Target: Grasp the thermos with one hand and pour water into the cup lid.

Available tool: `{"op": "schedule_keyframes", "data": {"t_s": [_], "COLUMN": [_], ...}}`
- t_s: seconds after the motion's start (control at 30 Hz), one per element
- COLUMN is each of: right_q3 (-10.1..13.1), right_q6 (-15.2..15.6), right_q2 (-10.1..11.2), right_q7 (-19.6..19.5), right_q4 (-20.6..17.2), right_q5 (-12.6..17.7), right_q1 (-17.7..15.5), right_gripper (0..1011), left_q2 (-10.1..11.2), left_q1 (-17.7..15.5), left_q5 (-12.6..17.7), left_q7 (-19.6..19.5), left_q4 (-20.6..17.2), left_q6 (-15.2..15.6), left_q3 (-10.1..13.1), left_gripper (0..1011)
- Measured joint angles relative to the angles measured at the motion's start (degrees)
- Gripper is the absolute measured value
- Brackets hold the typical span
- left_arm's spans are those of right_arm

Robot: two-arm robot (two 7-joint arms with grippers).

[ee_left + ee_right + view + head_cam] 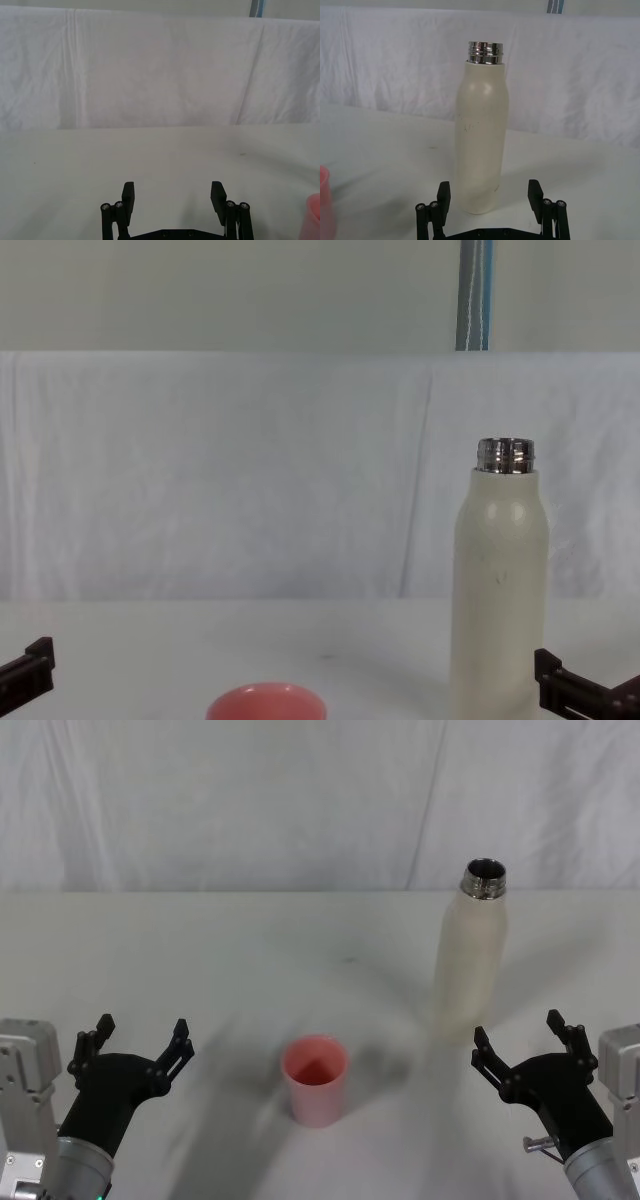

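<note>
Centrally on the white cloth-covered table stands the tall cream-white cylindrical thermos with its shiny threaded steel neck uncapped, upright and toward the right and far side of the work area; it serves as the landmark for everything else. Nearer than the thermos and just to its right, the right black two-jawed gripper on its grey-white boxy wrist reaches forward low over the table, its jaws spread wide and holding nothing; from the right wrist camera the thermos stands just beyond the gap between the open fingers, not touching either. Well to the left of the thermos and nearer, the left black gripper hovers in a matching forward-reaching pose, jaws likewise wide apart and empty, with bare cloth ahead of it in its own wrist camera. Between the two grippers, left of the thermos and nearer than it, sits the small round salmon-pink cup lid, mouth up and well apart from the thermos. In the chest camera only the rim of the cup lid shows, its body cut off by the lower edge, and the thermos base is cut off there too. Whether the cup lid holds any water cannot be made out.
</note>
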Motion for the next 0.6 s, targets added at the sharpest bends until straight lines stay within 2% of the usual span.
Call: {"op": "schedule_keyframes", "data": {"t_s": [0.6], "right_q3": [0.0], "right_q6": [0.0], "right_q2": [0.0], "right_q7": [0.0], "right_q4": [0.0], "right_q5": [0.01], "right_q1": [0.0], "right_gripper": [1001], "left_q2": [0.0], "left_q1": [0.0], "left_q5": [0.0], "left_q7": [0.0], "left_q4": [0.0], "left_q6": [0.0], "left_q3": [0.0], "left_gripper": [1001]}}
